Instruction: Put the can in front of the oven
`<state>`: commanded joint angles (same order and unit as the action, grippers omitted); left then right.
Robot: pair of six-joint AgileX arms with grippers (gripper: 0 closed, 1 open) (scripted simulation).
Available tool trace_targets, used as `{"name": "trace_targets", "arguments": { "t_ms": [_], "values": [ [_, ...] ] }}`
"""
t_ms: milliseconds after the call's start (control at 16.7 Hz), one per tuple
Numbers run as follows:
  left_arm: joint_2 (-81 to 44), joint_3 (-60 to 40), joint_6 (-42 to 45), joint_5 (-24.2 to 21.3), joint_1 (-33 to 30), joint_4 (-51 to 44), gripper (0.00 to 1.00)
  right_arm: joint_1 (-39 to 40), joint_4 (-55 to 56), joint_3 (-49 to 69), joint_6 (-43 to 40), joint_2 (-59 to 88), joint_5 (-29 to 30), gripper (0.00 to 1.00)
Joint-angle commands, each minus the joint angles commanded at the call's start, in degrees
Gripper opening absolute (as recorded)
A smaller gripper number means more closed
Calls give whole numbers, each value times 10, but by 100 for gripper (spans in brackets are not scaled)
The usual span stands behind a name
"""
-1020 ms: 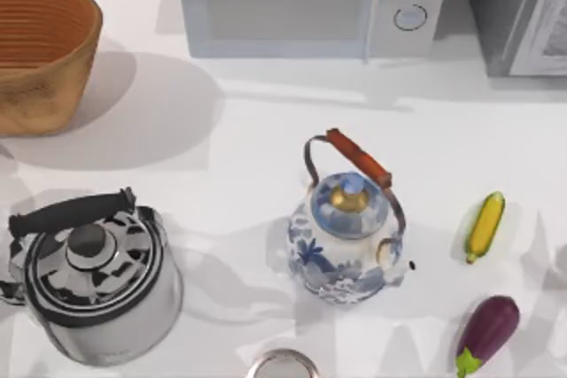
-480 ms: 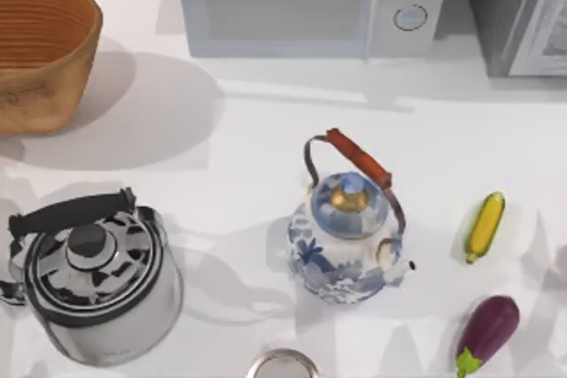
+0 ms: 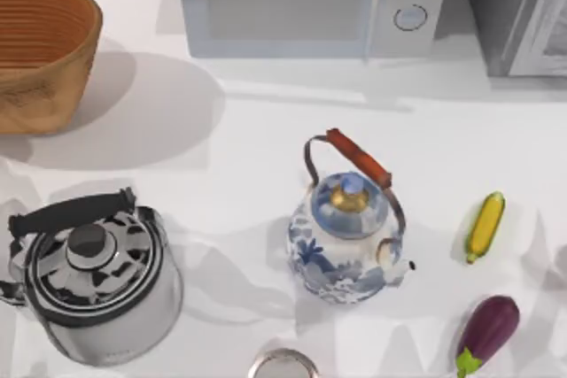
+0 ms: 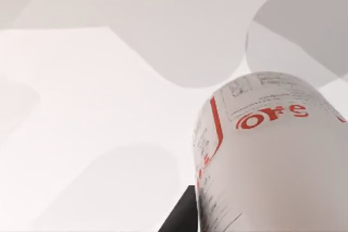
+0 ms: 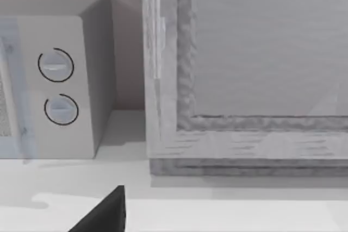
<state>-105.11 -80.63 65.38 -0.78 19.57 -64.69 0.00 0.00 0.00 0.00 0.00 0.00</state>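
Cylindrical can point(image 4: 272, 161) with red-and-white paper label close before left gripper, grip cannot tell, boxy pale oven point(image 3: 310, 2) with glass door far on white counter point(image 3: 239, 130), right gripper state cannot tell.

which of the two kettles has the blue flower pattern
The kettle near the table's middle, with blue-and-white floral body, gold lid knob and brown handle. The other kettle, at the top view's left, is shiny metal with a black handle.

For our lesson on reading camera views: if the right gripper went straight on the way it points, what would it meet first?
The right gripper would probably meet the darker grey appliance first, beside the oven; depth is unclear.
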Motion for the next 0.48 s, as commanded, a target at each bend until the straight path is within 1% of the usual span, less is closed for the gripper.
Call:
{"name": "trace_targets", "arguments": {
  "t_ms": [120, 240, 360, 480],
  "values": [
    [12, -31, -42, -13, -32, -30, 0, 0, 0, 0, 0, 0, 0, 100],
    [20, -76, -105, -27, -81, -63, 0, 0, 0, 0, 0, 0, 0, 100],
    [19, -132, -191, -40, -143, -96, 0, 0, 0, 0, 0, 0, 0, 100],
    [5, -198, -294, -48, -211, -119, 0, 0, 0, 0, 0, 0, 0, 100]
  ]
}}
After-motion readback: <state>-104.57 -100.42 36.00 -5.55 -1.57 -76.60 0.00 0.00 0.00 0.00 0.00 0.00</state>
